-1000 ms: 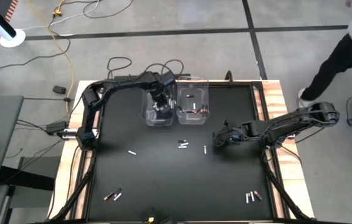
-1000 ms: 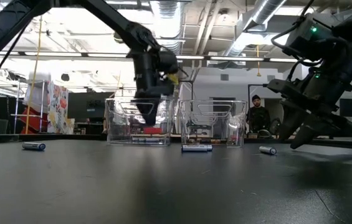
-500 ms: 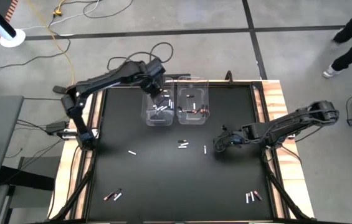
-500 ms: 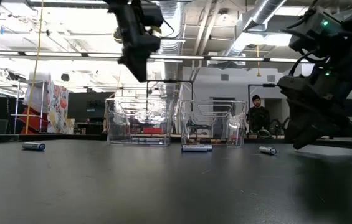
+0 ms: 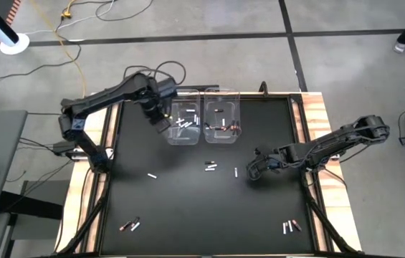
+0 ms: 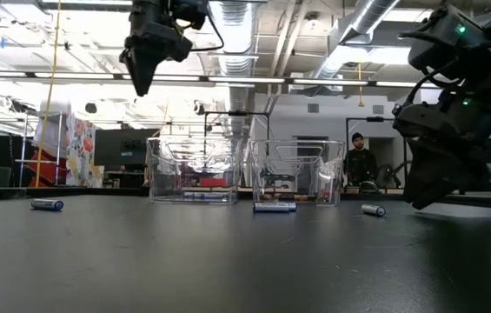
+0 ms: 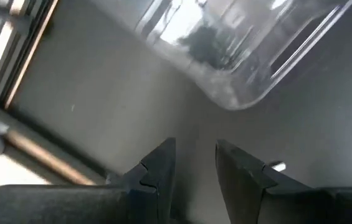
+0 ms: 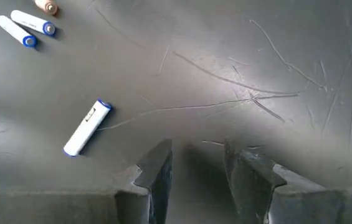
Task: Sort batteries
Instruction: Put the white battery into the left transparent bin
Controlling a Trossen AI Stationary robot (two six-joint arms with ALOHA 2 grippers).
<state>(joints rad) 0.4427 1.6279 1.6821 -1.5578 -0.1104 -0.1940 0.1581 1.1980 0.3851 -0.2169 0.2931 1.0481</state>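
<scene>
high view: the left claw (image 5: 160, 119) hangs just beside the left bin (image 5: 185, 125), which holds white batteries (image 5: 184, 123), likely sorted by colour. low view: the right claw (image 6: 429, 187) hovers low over the desk (image 6: 228, 261). left wrist view: fingers slightly parted, holding nothing. right wrist view: fingers spread, empty, near a loose white battery (image 8: 87, 127), probably waiting.

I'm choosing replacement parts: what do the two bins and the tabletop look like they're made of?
The two bins look like clear, glossy rigid plastic: the batteries inside show through the walls, and room lights glint on them in the low view. The tabletop seems a matte black sheet, maybe rubber or laminate; the right wrist view shows fine scratches on it. Its edge looks like bare wood.
</scene>
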